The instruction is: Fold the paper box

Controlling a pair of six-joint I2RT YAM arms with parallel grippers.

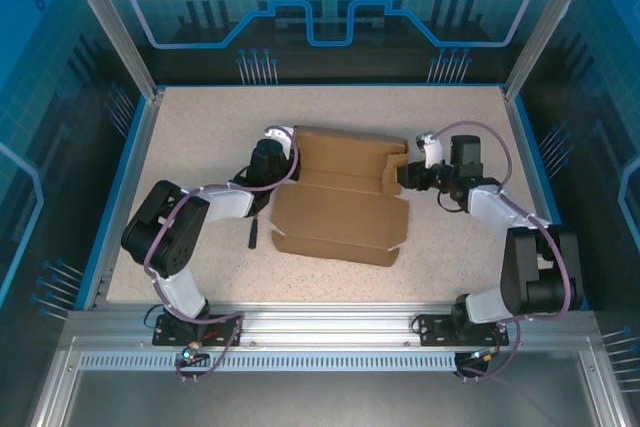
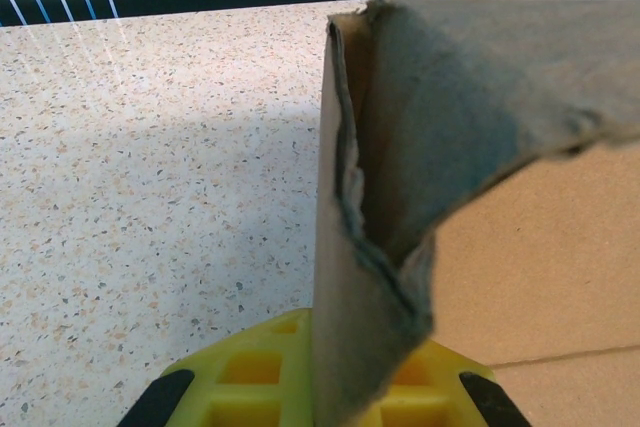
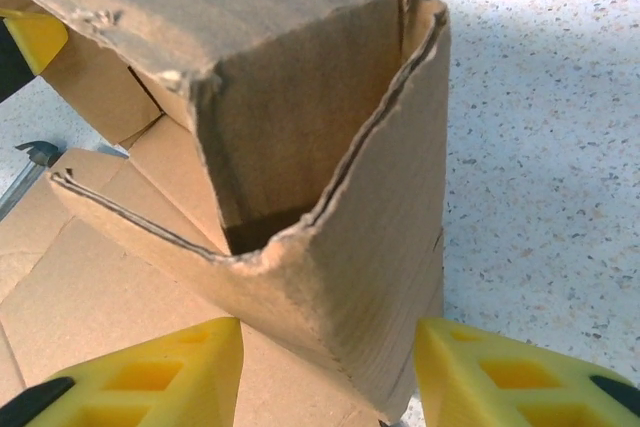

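The paper box (image 1: 340,202), a brown cardboard blank, lies mid-table with its far walls partly raised. My left gripper (image 1: 277,145) is at the box's far left end. In the left wrist view it (image 2: 358,352) is shut on an upright cardboard wall (image 2: 365,277) that stands between its yellow fingers. My right gripper (image 1: 407,175) is at the box's far right corner. In the right wrist view its (image 3: 328,357) yellow fingers sit wide apart, on either side of a raised corner of the box (image 3: 360,237).
A small black hammer (image 1: 253,232) lies on the speckled table just left of the box's near-left corner. The table (image 1: 200,127) is rimmed in blue, with frame posts at the far corners. Bare surface lies behind and in front of the box.
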